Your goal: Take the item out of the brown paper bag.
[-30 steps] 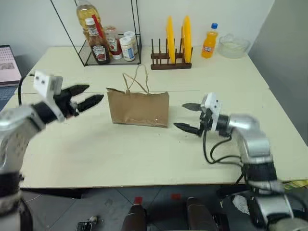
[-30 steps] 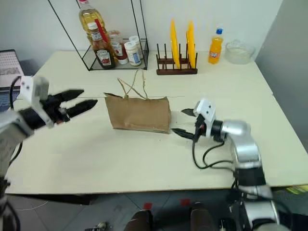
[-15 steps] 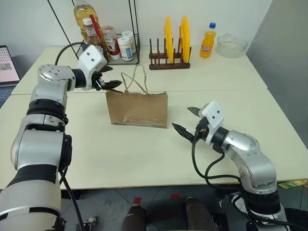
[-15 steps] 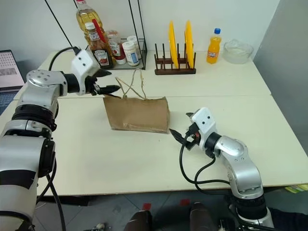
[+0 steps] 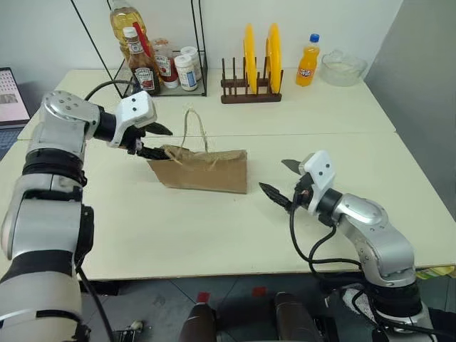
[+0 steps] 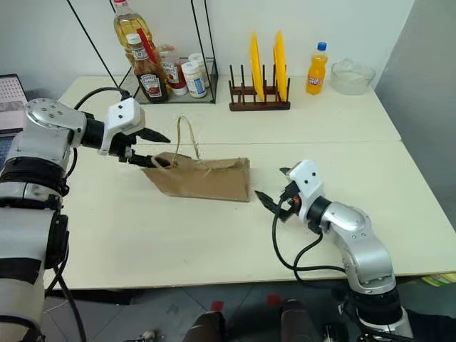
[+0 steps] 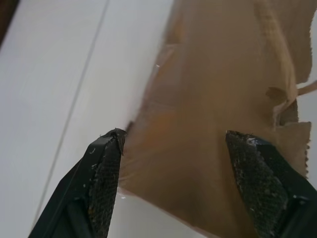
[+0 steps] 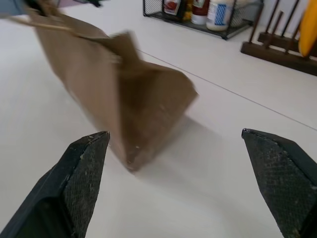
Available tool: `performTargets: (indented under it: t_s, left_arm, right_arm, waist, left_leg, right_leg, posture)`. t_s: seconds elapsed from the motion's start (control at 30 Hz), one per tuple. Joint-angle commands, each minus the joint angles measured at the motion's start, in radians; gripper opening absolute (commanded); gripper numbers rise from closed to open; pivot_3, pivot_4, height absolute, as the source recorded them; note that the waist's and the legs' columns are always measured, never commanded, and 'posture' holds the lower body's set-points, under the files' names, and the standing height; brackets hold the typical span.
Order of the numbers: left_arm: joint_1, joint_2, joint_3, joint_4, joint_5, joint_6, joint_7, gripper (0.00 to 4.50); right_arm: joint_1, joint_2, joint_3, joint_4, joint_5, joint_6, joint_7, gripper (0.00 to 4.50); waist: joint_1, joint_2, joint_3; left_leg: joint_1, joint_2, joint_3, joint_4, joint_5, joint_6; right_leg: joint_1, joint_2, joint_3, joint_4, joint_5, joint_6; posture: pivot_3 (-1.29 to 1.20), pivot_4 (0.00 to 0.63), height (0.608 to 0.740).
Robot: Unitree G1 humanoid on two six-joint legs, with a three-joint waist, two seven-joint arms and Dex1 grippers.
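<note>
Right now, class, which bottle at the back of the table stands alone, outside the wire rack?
The orange drink bottle with the blue cap, standing between the plate rack and the glass bowl; the other bottles crowd inside the wire rack.

You cannot see inside the brown paper bag point(image 5: 203, 171), so whatever it holds stays hidden behind its creased wall. In your right wrist view the bag blurs, its upper corner cut off by the frame edge. Your left wrist view crops the bag but shows the left fingertip at the paper's edge.
</note>
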Motion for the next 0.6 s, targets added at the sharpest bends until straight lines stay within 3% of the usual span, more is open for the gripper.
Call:
performTargets:
  t_s: [0.03, 0.2, 0.33, 0.5, 0.6]
  left_arm:
    - [0.129, 0.081, 0.046, -0.332, -0.103, 0.184, -0.045, 3.44]
    - [0.303, 0.145, 0.101, -0.609, -0.166, 0.327, -0.015, 3.44]
    - [0.334, 0.183, 0.138, -0.727, -0.209, 0.417, 0.007, 3.44]
    - [0.387, 0.219, 0.181, -0.846, -0.267, 0.459, 0.024, 3.44]
    - [0.5, 0.277, 0.204, -0.94, -0.272, 0.362, -0.012, 3.44]
  right_arm:
    - [-0.044, -0.036, -0.045, 0.044, 0.031, -0.059, 0.021, 4.48]
    - [-0.093, -0.054, -0.036, 0.124, 0.04, -0.106, 0.037, 4.48]
    - [-0.113, -0.057, -0.026, 0.159, 0.049, -0.132, 0.047, 4.48]
    - [-0.112, -0.063, -0.01, 0.172, 0.055, -0.149, 0.063, 4.48]
    - [-0.103, -0.092, -0.002, 0.166, 0.062, -0.154, 0.102, 4.48]
  waist:
    - [-0.001, 0.0, 0.0]
    - [0.002, 0.0, 0.0]
    - [0.009, 0.0, 0.0]
    - [0.011, 0.0, 0.001]
    - [0.009, 0.0, 0.001]
  left_leg:
    - [0.0, 0.001, 0.0, 0.0, 0.0, 0.0]
    - [0.0, 0.004, 0.001, 0.0, -0.001, 0.001]
    - [0.001, 0.004, 0.001, 0.0, -0.001, 0.001]
    - [0.001, 0.004, 0.001, 0.0, -0.001, 0.001]
    - [0.001, 0.004, 0.002, 0.0, -0.001, 0.001]
  right_leg:
    - [0.0, 0.001, 0.0, 0.0, 0.0, 0.0]
    - [0.0, 0.003, -0.001, 0.001, 0.0, 0.0]
    - [0.0, 0.003, -0.001, 0.001, 0.0, 0.0]
    - [0.0, 0.003, -0.001, 0.0, 0.0, 0.0]
    - [0.0, 0.003, -0.001, 0.0, 0.0, -0.001]
  posture:
    - [0.0, 0.15, 0.74]
    - [0.0, 0.15, 0.74]
    - [0.0, 0.15, 0.74]
    - [0.0, 0.15, 0.74]
    - [0.0, 0.15, 0.74]
